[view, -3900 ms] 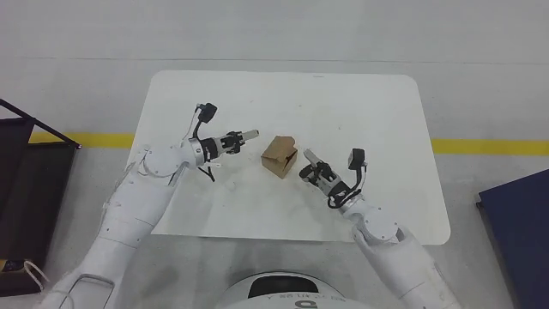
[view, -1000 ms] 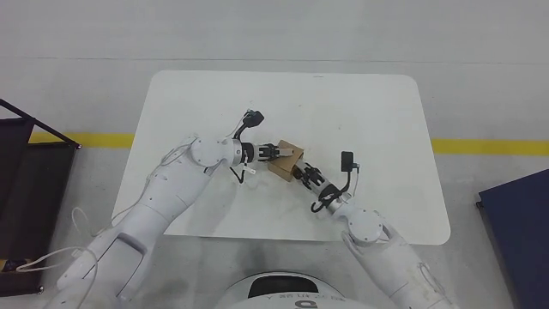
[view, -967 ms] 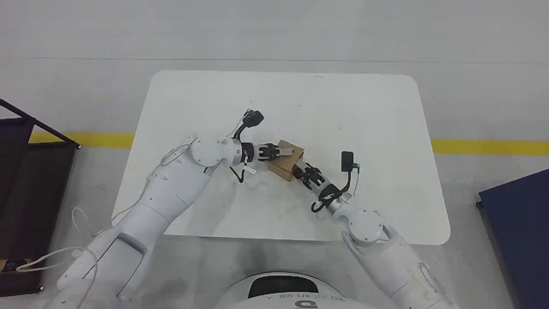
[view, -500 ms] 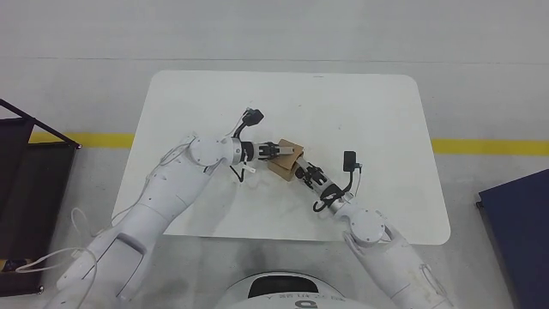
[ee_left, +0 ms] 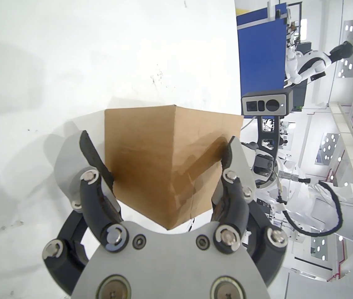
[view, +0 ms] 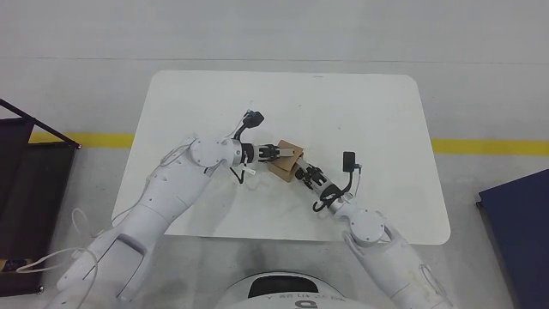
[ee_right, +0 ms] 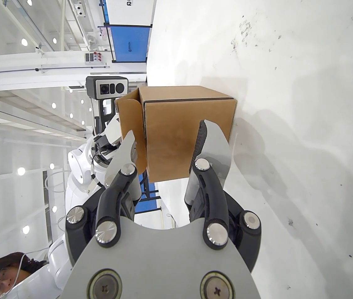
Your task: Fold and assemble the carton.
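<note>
The brown carton [view: 287, 157] stands near the middle of the white table [view: 360, 112]. My left gripper [view: 268, 152] is at its left side. In the left wrist view one carton [ee_left: 164, 163] corner points between the fingers, and the left gripper [ee_left: 157, 138] is open around it, a finger on either side. My right gripper [view: 304, 172] is at the carton's near right side. In the right wrist view the right gripper [ee_right: 167, 129] is open against the carton [ee_right: 176, 132]. One fingertip lies on a side flap [ee_right: 128, 113] that stands ajar; the other is in front of the closed face.
Bare table surface stretches on all sides of the carton, widest toward the far right corner. A dark rack [view: 26, 163] stands on the floor beyond the table's left edge. A blue panel [view: 523, 215] is on the floor to the right.
Since 3.9 s ago both grippers have moved in from either side onto the carton, which has shifted slightly right. Over the last second almost nothing has moved.
</note>
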